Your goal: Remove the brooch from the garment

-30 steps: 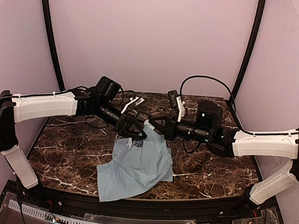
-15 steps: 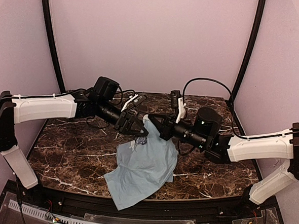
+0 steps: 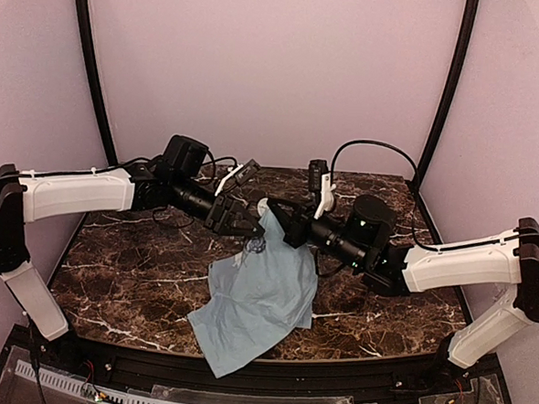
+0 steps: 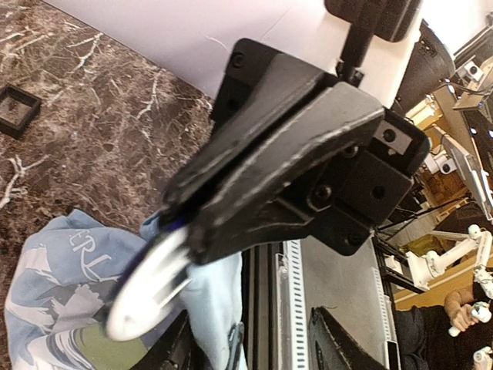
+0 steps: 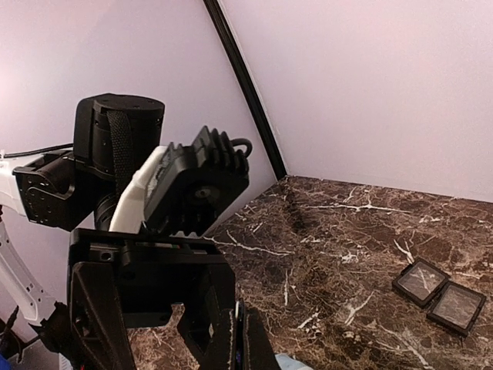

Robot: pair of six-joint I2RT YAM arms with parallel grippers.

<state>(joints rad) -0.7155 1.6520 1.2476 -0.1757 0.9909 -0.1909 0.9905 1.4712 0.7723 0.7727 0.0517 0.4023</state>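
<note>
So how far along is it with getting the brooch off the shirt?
Done: the right gripper has the shirt pinched and hoisted, its hem on the table. In hand: the left gripper has its jaws open, not yet on the round brooch, which sits against the cloth. Left: pulling it free.

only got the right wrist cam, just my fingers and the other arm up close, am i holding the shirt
observer: Yes. In the top view the right gripper pinches the blue shirt by its top edge, and it hangs below.
operator: wheres the brooch
observer: The left wrist view shows the brooch at the right gripper's fingertips, pale back facing the camera.
operator: is it off the cloth
observer: Cannot tell; the disc overlaps the shirt there.
</note>
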